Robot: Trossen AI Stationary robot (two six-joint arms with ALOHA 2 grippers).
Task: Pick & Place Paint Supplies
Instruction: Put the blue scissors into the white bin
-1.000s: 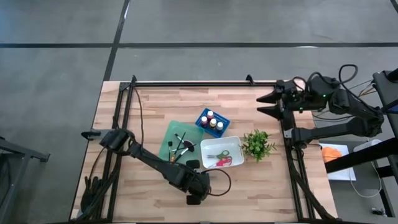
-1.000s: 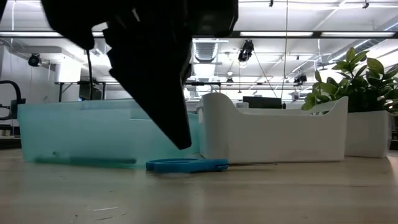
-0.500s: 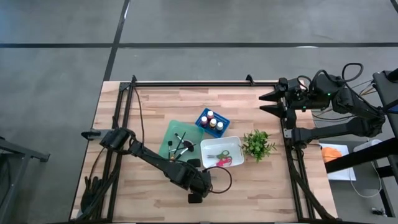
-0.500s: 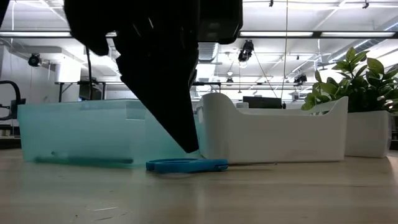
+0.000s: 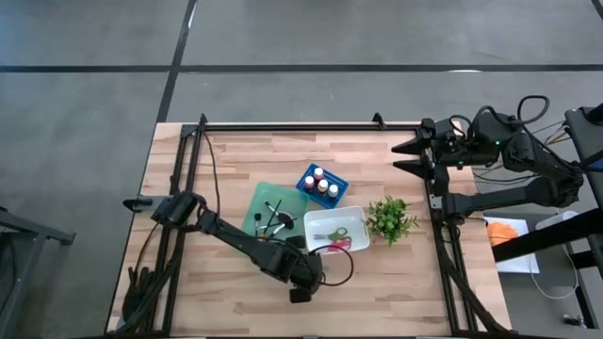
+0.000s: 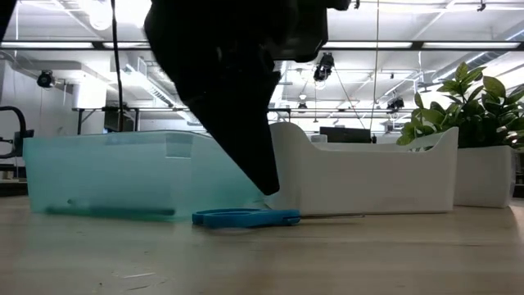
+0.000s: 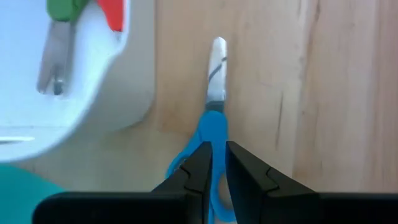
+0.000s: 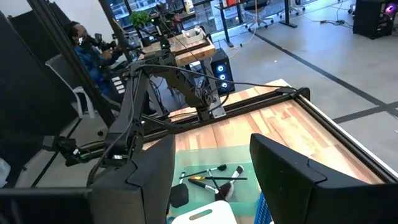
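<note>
**Blue scissors lined up under the left gripper**

High view: the left gripper [image 5: 300,279] is seen low over the wooden surface [image 5: 377,282], just in front of the white tray [image 5: 353,215]. The red- and green-handled scissors [image 5: 334,239] are found inside that tray. The brushes [image 5: 275,219] are laid in the teal tray [image 5: 256,202], and the paint bottles [image 5: 322,184] are stood in the blue crate [image 5: 307,175] behind it. A leafy plant [image 5: 390,218] is parked just beside the white tray. The right gripper [image 5: 412,156] is held up at the far right corner, well apart from everything, jaws spread wide.

Low view: the blue scissors [image 6: 246,217] are laid flat on the surface in front of the two trays, roughly where teal meets white. The dark left gripper is hung right above the handle end, tip close to it; contact can't be told from here.

Left wrist view: the blue handle lies on the surface below the two dark fingers [image 7: 196,169], with the blade pointed away alongside the white tray. The jaws are only slightly apart, above the handle, and it isn't pinched.

Right wrist view: the jaws are shown open, with the teal tray and brushes far below.
</note>
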